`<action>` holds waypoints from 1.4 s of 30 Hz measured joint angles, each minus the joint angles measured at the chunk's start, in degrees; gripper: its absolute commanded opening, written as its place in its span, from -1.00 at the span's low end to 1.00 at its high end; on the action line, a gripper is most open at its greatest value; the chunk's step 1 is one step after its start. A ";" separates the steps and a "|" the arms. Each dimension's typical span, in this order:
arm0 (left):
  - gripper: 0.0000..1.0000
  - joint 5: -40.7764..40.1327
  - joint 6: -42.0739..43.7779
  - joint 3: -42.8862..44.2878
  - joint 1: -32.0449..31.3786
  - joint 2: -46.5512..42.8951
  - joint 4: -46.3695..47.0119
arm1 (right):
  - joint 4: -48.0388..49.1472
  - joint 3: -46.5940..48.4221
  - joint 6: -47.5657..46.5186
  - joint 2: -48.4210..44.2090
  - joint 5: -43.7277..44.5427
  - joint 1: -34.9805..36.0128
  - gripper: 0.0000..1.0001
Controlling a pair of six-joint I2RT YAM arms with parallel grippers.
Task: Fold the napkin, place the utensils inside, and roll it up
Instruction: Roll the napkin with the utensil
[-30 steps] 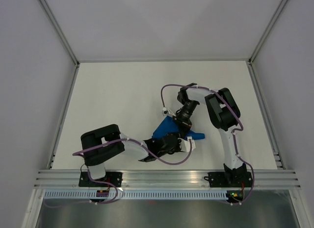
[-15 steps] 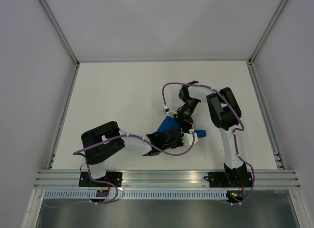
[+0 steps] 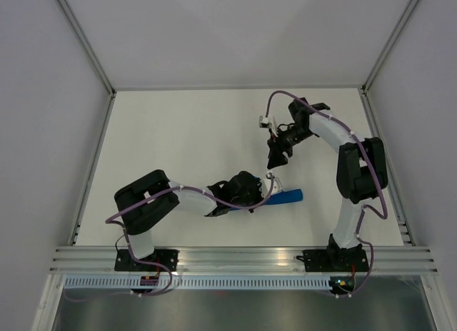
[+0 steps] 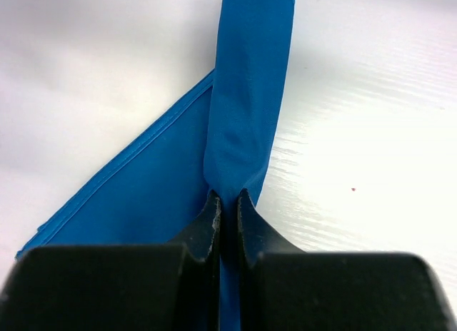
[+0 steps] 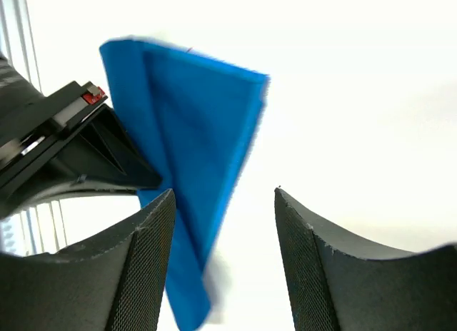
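Blue cloth is what we have in our grip. The napkin [image 4: 246, 95] lies on the white table [image 3: 178, 131], near our side. Part of it is rolled into a long tube, and a flat flap sticks out beside it. Our left gripper [image 4: 227, 202] is pinched tight on the middle of the tube. Our right gripper [image 3: 275, 158] hangs above the table, a bit past the napkin, with its fingers apart and nothing in them. We cannot see the utensils anywhere. They may be inside the roll, but we cannot tell. We think the job now is to finish the rolling. To do it well, we should hold the tube firm but not yank it, so it does not come loose. We should turn it slowly over the flat flap, with the edges lined up. The right gripper could come down and press the far end, so nothing slides out.
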 measured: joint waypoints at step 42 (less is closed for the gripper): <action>-0.95 47.10 -17.77 14.29 17.07 14.01 -12.68 | 59.32 -63.84 4.17 -45.11 31.01 23.67 0.29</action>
